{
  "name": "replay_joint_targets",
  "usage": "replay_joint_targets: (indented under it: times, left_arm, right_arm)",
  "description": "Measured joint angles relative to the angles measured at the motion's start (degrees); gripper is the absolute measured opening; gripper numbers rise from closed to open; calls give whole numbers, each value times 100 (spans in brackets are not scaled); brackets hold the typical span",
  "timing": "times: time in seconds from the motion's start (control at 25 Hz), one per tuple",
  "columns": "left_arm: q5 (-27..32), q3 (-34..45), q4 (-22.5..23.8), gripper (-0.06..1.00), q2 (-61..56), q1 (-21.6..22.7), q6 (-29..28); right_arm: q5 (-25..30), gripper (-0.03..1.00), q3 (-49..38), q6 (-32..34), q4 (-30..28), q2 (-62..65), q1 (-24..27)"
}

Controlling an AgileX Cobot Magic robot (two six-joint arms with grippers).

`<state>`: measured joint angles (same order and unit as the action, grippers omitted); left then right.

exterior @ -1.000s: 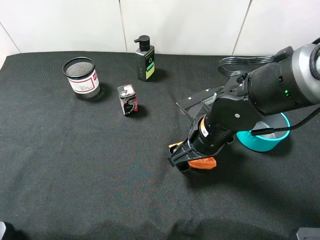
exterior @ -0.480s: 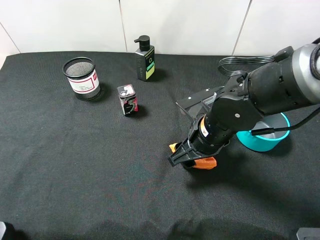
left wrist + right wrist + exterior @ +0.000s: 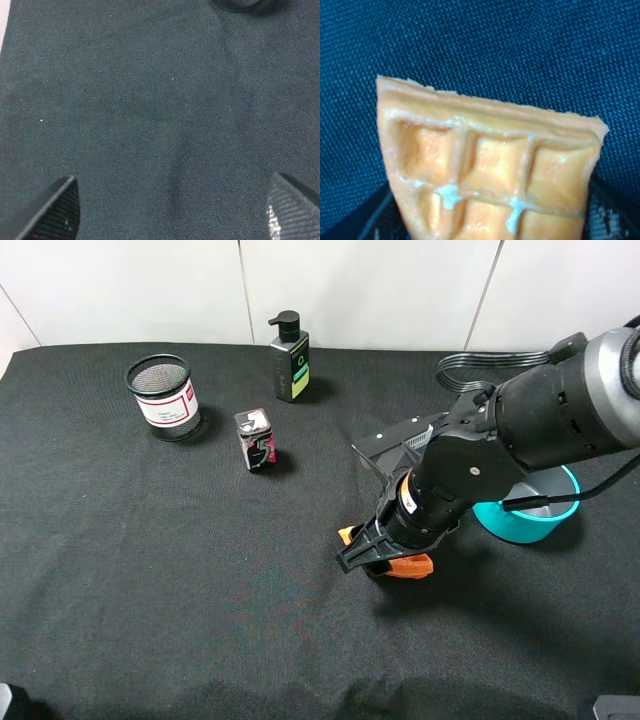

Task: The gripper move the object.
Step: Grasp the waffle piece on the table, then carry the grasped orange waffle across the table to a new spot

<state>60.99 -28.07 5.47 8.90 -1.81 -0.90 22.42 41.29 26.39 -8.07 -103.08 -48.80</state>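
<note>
The orange-yellow waffle wedge point(image 3: 407, 565) is at the middle right of the black cloth, mostly hidden under my right gripper point(image 3: 372, 560). In the right wrist view the waffle point(image 3: 490, 170) fills the lower middle of the frame, grid side up, with dark fingers point(image 3: 375, 220) on both sides of it. The right gripper point(image 3: 490, 222) is shut on the waffle, just above the cloth. My left gripper point(image 3: 170, 210) is open and empty over bare cloth, with its two fingertips far apart. It is out of the exterior view.
A black mesh cup point(image 3: 162, 395), a small printed box point(image 3: 256, 439) and a dark pump bottle point(image 3: 290, 360) stand at the back left. A teal bowl point(image 3: 530, 518) sits right of the right arm. The table point(image 3: 150, 590) has a black cloth over it.
The right gripper has closed on the waffle since one second ago. Nothing has moved in the last half second.
</note>
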Motion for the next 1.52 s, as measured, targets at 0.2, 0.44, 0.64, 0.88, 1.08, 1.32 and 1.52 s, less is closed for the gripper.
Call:
replay_joint_targets:
  times: [0.2, 0.44, 0.64, 0.88, 1.08, 1.32, 1.52]
  left_arm:
    - [0, 0, 0, 79, 0, 0, 0]
    - [0, 0, 0, 79, 0, 0, 0]
    - [0, 0, 0, 79, 0, 0, 0]
    - [0, 0, 0, 79, 0, 0, 0]
    - [-5, 0, 0, 79, 0, 0, 0]
    - [-5, 0, 0, 79, 0, 0, 0]
    - [-5, 0, 0, 79, 0, 0, 0]
  right_arm:
    - [29, 50, 0, -21, 5, 45, 0]
    - [236, 50, -4, -131, 48, 523, 0]
    - [674, 50, -4, -131, 135, 1004, 0]
    - [1325, 50, -4, -137, 190, 1712, 0]
    - [1957, 50, -4, -137, 222, 2352, 0]
    - [2984, 50, 117, -236, 259, 3130, 0]
    - [3687, 50, 277, -303, 270, 3638, 0]
